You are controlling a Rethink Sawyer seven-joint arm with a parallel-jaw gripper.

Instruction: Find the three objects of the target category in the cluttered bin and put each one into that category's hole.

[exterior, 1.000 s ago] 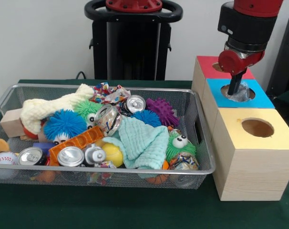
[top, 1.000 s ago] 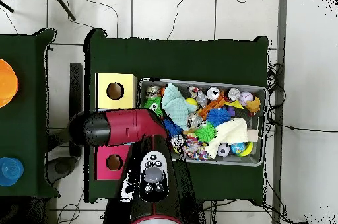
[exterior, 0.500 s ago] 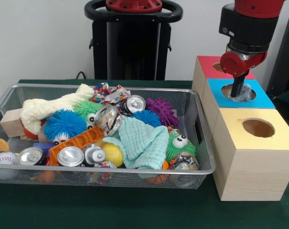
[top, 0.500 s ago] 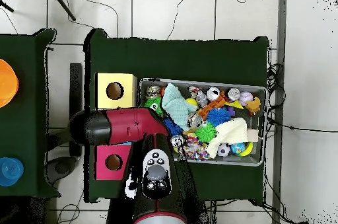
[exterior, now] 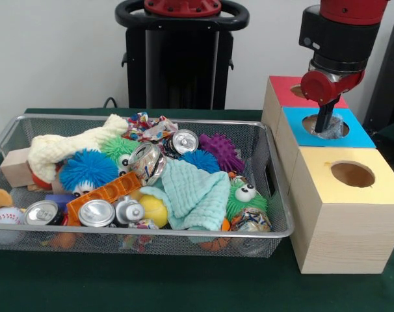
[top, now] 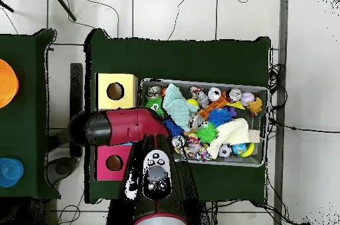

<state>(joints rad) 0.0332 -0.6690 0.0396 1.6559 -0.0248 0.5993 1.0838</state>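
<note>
- Gripper (exterior: 325,123): hangs from the red and black arm straight over the blue-topped box (exterior: 353,133), its dark tip dipping into that box's hole (exterior: 324,125). Only a single dark stem shows; whether the fingers are apart or together cannot be told.
- Something crinkled and silvery (exterior: 333,127) shows inside the blue hole beside the gripper tip. Whether the gripper touches it cannot be told.
- Boxes: three wooden boxes stand in a row just beside the bin's end. The red-topped box (exterior: 279,91) is farthest from the camera, the blue-topped one sits in the middle, and the yellow-topped box (exterior: 343,214) is nearest, with its round hole uncovered.
- Overhead view: the arm (top: 123,128) covers the middle box; the yellow box (top: 115,91) and red box (top: 113,163) show on either side of it.
- Wire bin (exterior: 275,224): sits on the green table cover (exterior: 184,286), full of mixed items.
- Cans in the bin: one can (exterior: 96,212) and a second can (exterior: 42,212) lie along the near side, top ends showing. A third can (exterior: 184,141) lies toward the far side, and a crushed can (exterior: 146,162) sits near the middle.
- Other contents: a mint cloth (exterior: 196,192) is draped right of centre. A blue fuzzy ball (exterior: 86,170) and a cream knitted cloth (exterior: 67,148) lie at the left. An orange block (exterior: 105,193), a yellow ball (exterior: 154,210) and a green fuzzy toy with eyes (exterior: 246,198) are also present. A purple spiky ball (exterior: 221,151) lies at the far right, and a baseball (exterior: 5,220) rests at the near left corner.
</note>
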